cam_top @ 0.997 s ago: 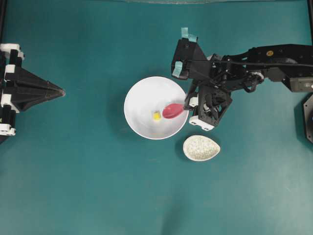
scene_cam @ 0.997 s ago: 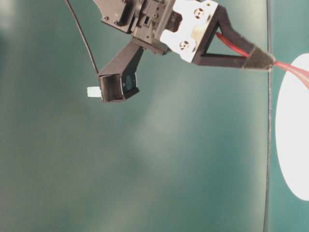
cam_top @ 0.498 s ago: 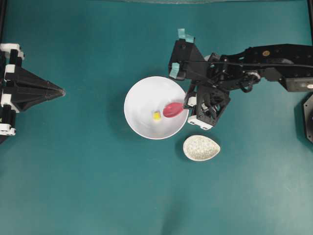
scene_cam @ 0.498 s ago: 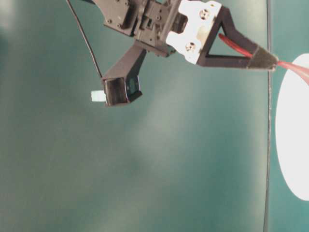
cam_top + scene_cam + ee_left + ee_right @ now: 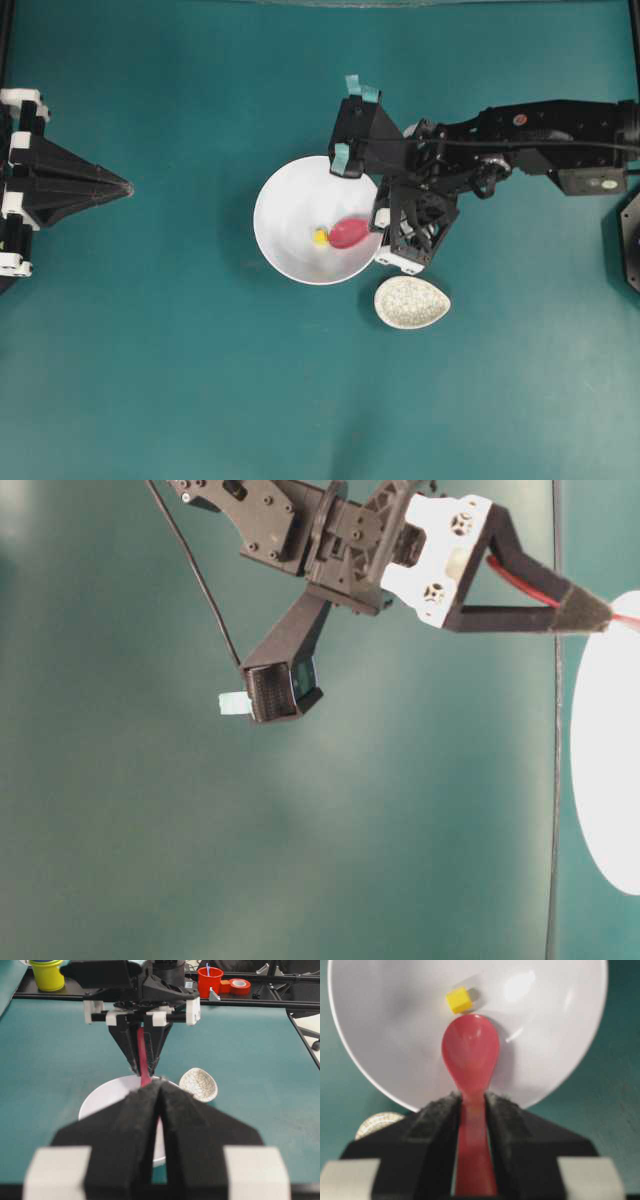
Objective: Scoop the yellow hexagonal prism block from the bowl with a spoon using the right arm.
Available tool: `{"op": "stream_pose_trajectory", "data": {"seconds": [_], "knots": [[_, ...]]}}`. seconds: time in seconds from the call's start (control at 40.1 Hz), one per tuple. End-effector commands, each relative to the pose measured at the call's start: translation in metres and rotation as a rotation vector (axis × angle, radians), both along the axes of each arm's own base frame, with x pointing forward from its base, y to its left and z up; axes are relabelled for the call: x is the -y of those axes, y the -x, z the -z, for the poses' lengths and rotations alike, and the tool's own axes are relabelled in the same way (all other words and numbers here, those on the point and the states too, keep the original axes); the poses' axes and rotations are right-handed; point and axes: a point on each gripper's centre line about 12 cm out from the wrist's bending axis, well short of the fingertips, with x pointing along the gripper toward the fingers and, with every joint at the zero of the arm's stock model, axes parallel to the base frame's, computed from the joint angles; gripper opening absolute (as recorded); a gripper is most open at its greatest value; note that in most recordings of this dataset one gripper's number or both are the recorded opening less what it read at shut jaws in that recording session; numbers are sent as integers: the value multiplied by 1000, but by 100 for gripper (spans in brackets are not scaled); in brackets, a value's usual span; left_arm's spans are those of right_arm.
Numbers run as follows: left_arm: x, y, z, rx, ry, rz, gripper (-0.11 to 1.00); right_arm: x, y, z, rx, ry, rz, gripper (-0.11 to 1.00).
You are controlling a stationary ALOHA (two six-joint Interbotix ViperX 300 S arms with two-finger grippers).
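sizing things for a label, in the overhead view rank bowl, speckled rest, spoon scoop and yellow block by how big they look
1. bowl
2. speckled rest
3. spoon scoop
4. yellow block, clearly the smallest

All sit at about table level, so nearness to the camera hardly skews this.

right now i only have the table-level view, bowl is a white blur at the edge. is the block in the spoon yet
Observer: No. The yellow block sits on the bowl floor just beyond the tip of the spoon, not in the scoop.
Operator: spoon still gripped ok
Observer: Yes, the right gripper has its jaws clamped on the handle.
Operator: anything near the bowl i could hit
Observer: A speckled spoon rest lies just outside the rim, beside the gripper.
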Motion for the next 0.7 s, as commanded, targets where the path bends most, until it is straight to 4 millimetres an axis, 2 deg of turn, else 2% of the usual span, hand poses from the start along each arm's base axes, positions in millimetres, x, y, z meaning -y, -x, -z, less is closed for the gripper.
{"op": "stream_pose_trajectory", "data": {"seconds": [0.0, 0.274, 0.673], "knots": [[0, -3, -10, 29, -3, -1, 0, -3, -8, -10, 36, 4, -7, 25], [0, -3, -10, 29, -3, 1, 0, -3, -19, -7, 48, 11, -14, 25], [0, -3, -9, 23, -3, 1, 0, 0, -34, -14, 139, 32, -2, 25]]}}
